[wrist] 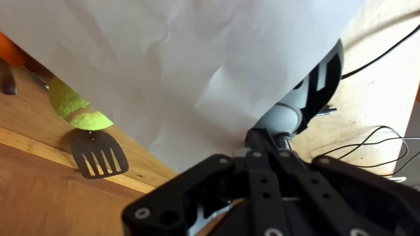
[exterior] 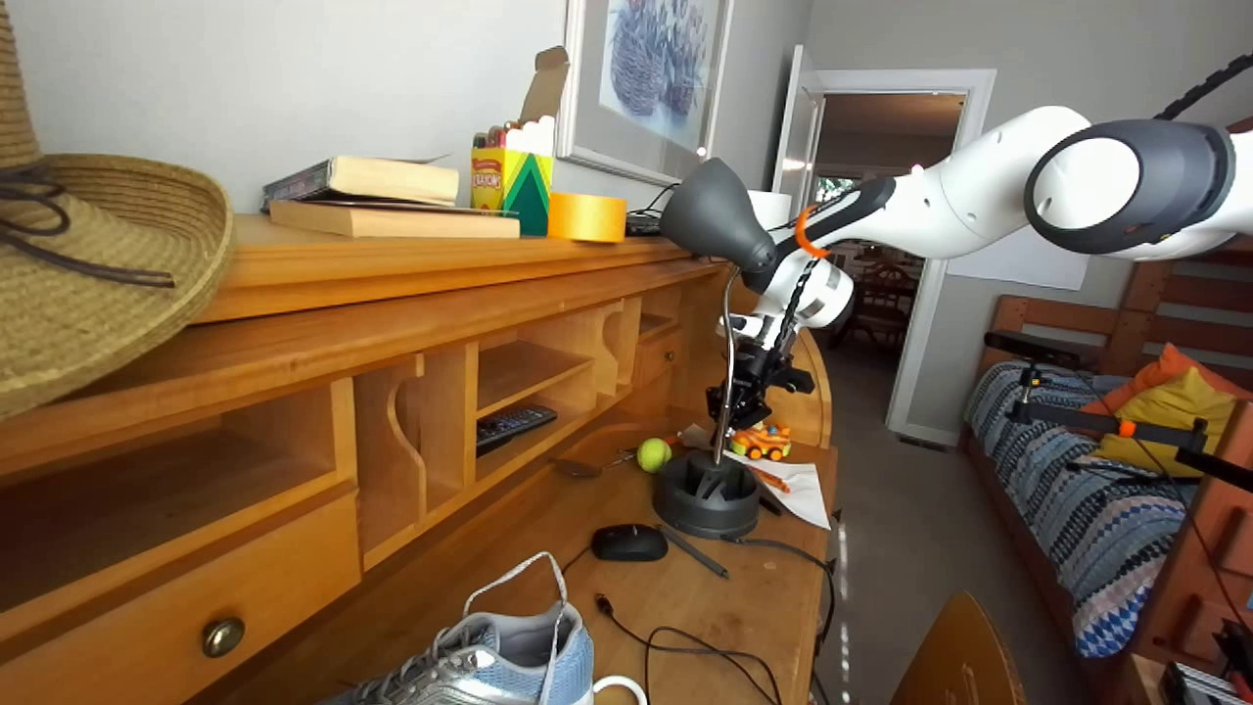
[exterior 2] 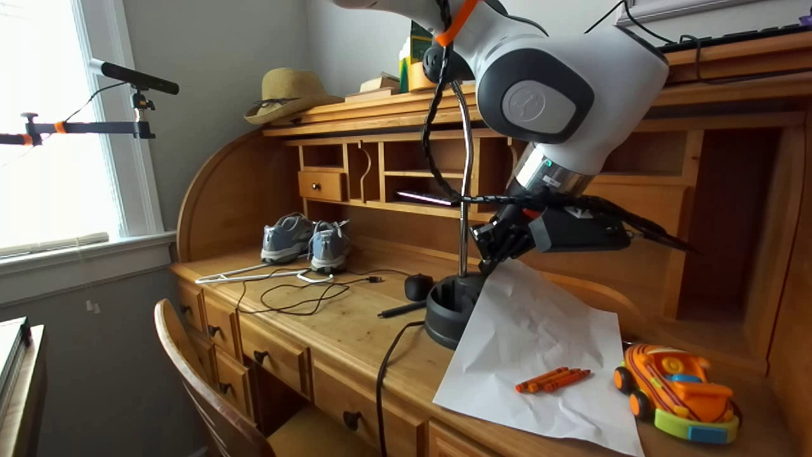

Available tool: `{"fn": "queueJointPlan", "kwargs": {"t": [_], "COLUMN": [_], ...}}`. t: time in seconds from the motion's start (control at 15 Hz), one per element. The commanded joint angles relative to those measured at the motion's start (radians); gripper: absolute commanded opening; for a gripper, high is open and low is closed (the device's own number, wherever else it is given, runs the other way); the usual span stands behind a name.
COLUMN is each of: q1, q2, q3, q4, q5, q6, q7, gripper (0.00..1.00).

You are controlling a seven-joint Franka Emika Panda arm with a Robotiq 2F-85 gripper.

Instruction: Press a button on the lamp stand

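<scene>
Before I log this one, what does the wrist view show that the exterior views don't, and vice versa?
Only the wrist view shows the slotted face of the dark spatula. Only the exterior views, both of them, show the straw hat and the crayon box. All three share the white paper and the lamp base, which the paper partly hides in the wrist view.
</scene>
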Motion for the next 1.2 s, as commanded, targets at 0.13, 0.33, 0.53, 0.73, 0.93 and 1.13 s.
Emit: {"fn": "queueJointPlan", "kwargs": {"t": [0.13, 0.33, 0.53, 0.73, 0.93, 1.13], "q1": [0.012, 0.014, 0.013, 0.013, 0.012, 0.009], "q2": [0.007, 0.008, 0.011, 0.013, 0.016, 0.022], "q3": [0.001, 0.003, 0.006, 0.008, 0.008, 0.017], "q4": [-0.007, -0.007, -0.005, -0.004, -0.003, 0.003], "q5": [0.003, 0.004, 0.007, 0.007, 0.006, -0.008], "q6": [0.061, 0.066, 0.06, 0.053, 0.046, 0.035], "q7": [-0.015, -0.019, -0.022, -0.024, -0.024, -0.022], "gripper": [0.0, 0.0, 0.0, 0.0, 0.0, 0.0]}}
